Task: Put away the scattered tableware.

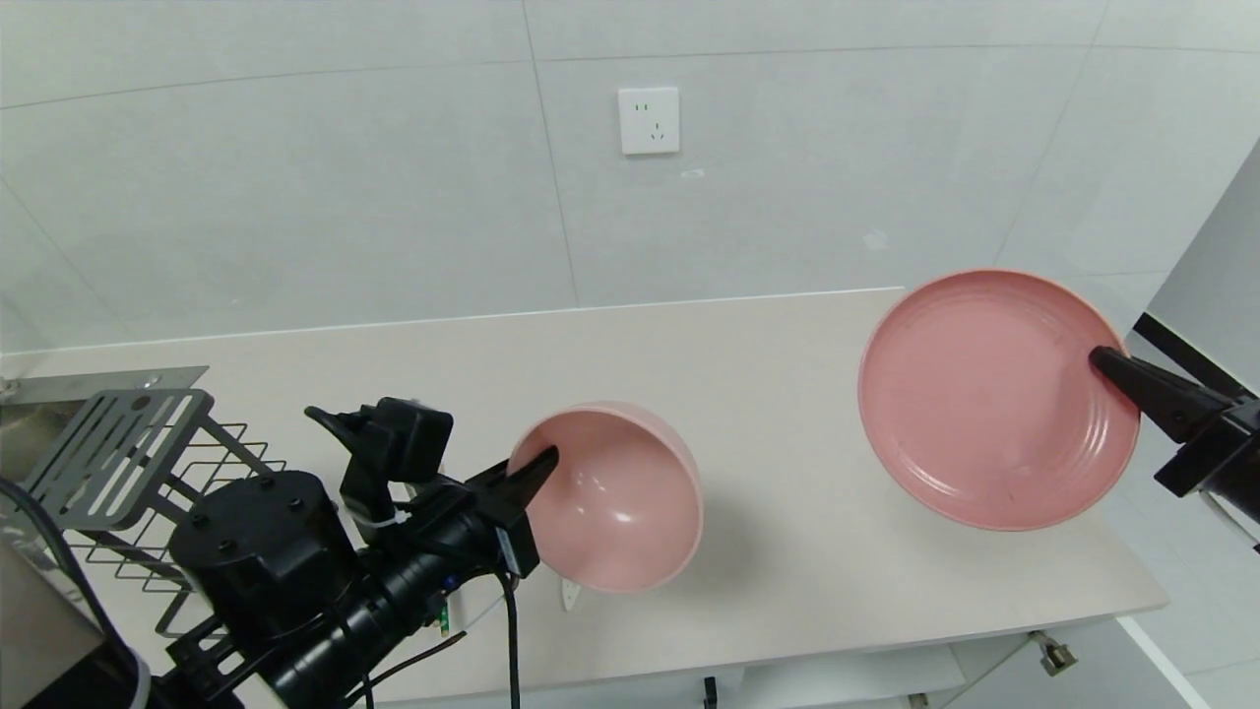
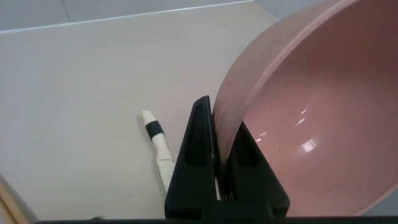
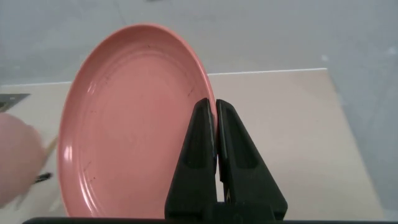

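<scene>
My left gripper (image 1: 539, 463) is shut on the rim of a pink bowl (image 1: 615, 500), which hangs tilted above the beige counter (image 1: 768, 394). The left wrist view shows the bowl's rim (image 2: 233, 106) pinched between the black fingers (image 2: 199, 143). My right gripper (image 1: 1107, 359) is shut on the edge of a pink plate (image 1: 984, 394), held up nearly on edge over the counter's right end. The same plate (image 3: 130, 118) appears in the right wrist view, clamped between the fingers (image 3: 199, 137). A white utensil handle with a black band (image 2: 157, 146) lies on the counter below the bowl.
A metal dish rack (image 1: 138, 463) with a slotted shelf stands at the counter's left end. A tiled wall with a socket (image 1: 649, 120) backs the counter. The counter's front edge (image 1: 886, 640) and right end (image 1: 1132, 551) drop to the floor.
</scene>
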Motion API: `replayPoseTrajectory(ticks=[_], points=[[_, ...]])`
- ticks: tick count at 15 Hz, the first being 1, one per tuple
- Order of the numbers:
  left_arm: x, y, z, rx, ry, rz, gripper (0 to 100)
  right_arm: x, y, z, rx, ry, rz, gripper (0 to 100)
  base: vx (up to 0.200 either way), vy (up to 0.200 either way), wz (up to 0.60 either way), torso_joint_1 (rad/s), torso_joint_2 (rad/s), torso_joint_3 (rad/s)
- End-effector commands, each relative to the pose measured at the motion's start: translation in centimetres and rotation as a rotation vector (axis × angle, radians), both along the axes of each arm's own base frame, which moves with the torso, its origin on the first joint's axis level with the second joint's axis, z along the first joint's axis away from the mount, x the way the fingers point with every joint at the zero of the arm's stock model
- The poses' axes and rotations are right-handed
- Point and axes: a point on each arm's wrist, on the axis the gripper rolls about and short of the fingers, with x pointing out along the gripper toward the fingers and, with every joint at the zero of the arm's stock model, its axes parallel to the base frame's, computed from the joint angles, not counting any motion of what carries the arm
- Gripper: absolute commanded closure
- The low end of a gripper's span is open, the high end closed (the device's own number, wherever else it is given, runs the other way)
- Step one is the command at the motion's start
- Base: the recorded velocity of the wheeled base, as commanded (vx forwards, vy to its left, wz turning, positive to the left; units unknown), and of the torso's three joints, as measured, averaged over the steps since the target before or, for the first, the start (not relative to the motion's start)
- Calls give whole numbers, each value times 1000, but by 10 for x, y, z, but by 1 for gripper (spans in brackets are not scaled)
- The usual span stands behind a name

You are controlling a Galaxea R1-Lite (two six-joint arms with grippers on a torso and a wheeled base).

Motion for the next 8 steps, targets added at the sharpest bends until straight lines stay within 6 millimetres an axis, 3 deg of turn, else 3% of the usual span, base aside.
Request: replayPoseTrajectory(ticks=[1,3,8], points=[[3,-2,-3,19,-4,-1,100,6,4,-1,-2,-3,21,100,0,0,0,0,0,0],[0,0,2,42,-32,-2,100,11,6,0,-28,-79,14,100,0,0,0,0,0,0],[-17,8,1,74,-24,0,100,15,8,-14,-127,-79,0,100,-200,0,0,7,0,1]])
